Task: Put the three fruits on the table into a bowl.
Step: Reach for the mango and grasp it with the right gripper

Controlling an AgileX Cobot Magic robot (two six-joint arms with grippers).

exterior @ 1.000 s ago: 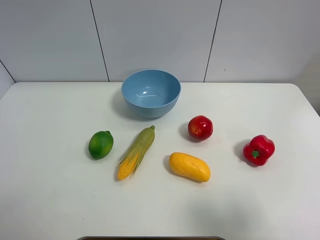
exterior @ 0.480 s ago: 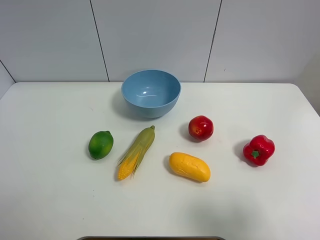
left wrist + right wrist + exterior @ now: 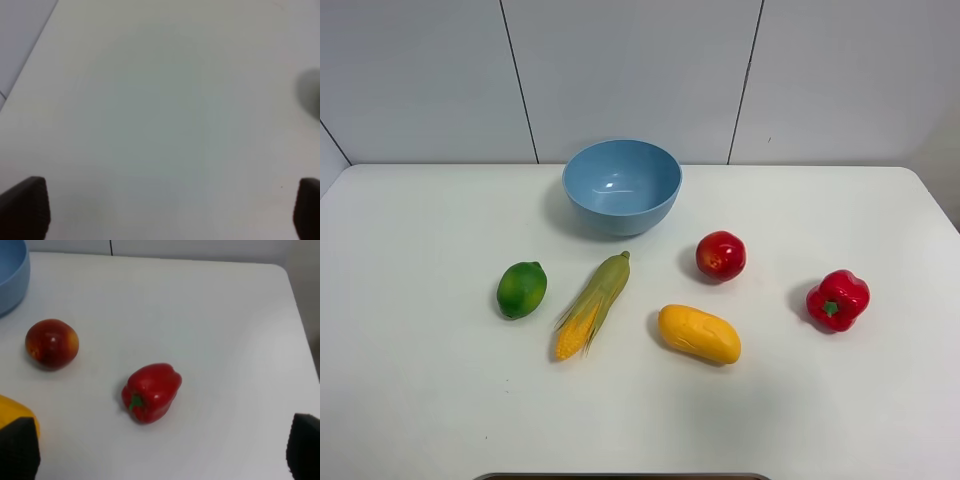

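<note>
We log the opening step: left end effector (image 3: 165,210) and right end effector (image 3: 161,447) wide, empty; mango (image 3: 15,415) nearest the right, apple (image 3: 52,343) and bowl (image 3: 12,280) beyond, lime (image 3: 522,289) apart from the left; next, we judge, a descent onto the mango.

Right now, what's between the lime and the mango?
The corn cob lies between the lime and the mango, touching neither, as the exterior high view shows.

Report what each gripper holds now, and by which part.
Nothing is held. The left gripper and right gripper stand open and empty; mango, apple and lime lie on the table.
</note>
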